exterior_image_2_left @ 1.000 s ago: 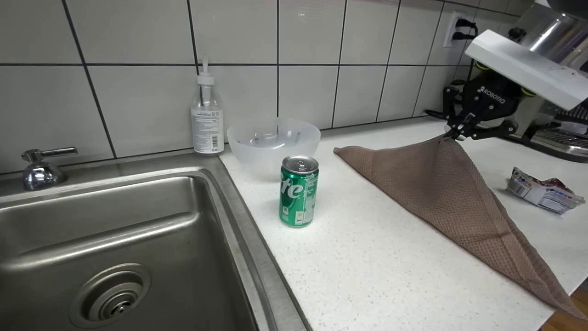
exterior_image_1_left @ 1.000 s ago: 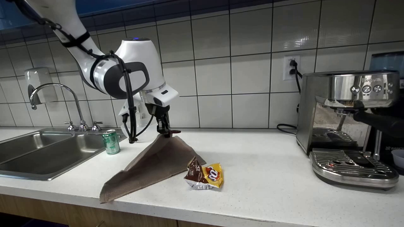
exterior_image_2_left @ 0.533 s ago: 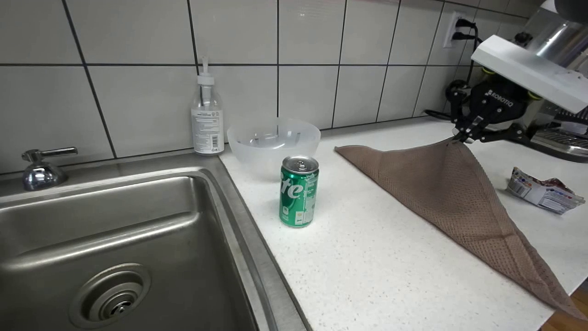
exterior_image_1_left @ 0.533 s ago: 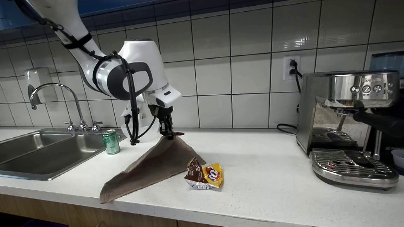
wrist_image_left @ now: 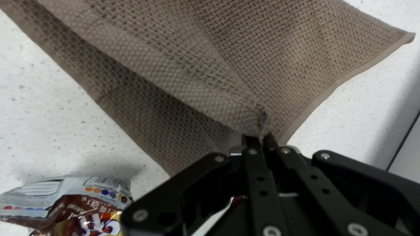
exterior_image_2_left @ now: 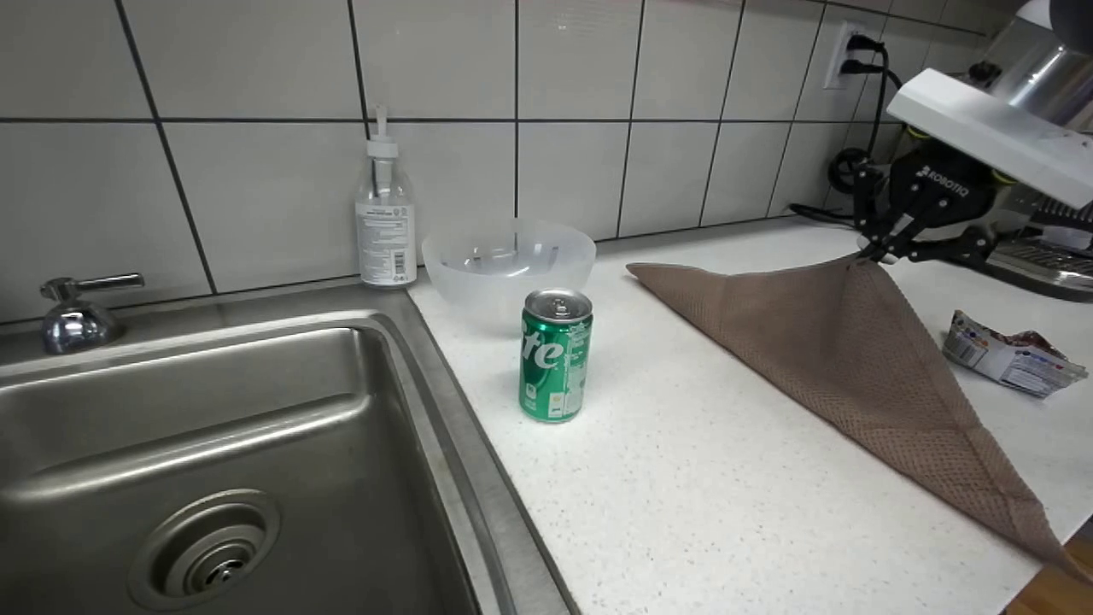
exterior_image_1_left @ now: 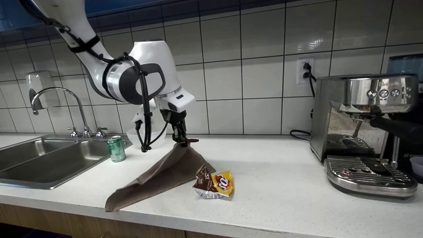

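Observation:
My gripper is shut on a brown woven cloth, pinching it near the back edge and lifting that part above the counter in a peak. In an exterior view the fingertips hold the top of the cloth, which slopes down and reaches over the counter's front edge. In the wrist view the fingertips close on a bunched fold of the cloth. A crumpled brown and yellow snack bag lies beside the cloth; it also shows in the wrist view. A small red part of my gripper shows by the fingertips, partly hidden.
A green can stands upright by the sink. A translucent bowl and a pump bottle stand near the tiled wall. An espresso machine stands on the counter, its cord running to a wall outlet.
My gripper has moved a little to the right in both exterior views, pulling the held part of the cloth with it. The snack bag, can and bowl have not moved.

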Controlling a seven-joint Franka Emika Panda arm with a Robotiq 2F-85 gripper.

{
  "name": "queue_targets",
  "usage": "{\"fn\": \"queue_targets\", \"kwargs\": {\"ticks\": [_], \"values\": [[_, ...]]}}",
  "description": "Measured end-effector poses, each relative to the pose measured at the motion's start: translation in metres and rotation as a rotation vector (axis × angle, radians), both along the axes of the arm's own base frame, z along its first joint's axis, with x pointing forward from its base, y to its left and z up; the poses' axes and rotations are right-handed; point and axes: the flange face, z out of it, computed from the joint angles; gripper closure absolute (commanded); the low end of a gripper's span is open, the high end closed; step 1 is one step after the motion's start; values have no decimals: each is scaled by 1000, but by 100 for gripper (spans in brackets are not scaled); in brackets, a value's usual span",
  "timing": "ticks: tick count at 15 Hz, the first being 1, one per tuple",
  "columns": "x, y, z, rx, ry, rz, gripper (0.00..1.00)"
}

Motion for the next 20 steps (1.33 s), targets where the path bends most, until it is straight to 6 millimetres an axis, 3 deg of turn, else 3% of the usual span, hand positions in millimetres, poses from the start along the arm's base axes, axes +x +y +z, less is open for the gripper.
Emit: {"fn": "queue_targets", "kwargs": {"ticks": [8,20], "values": [[-3,-15,-7,-23,24,-41,99],[-3,-23,-51,-55,89,-81,99]]}}
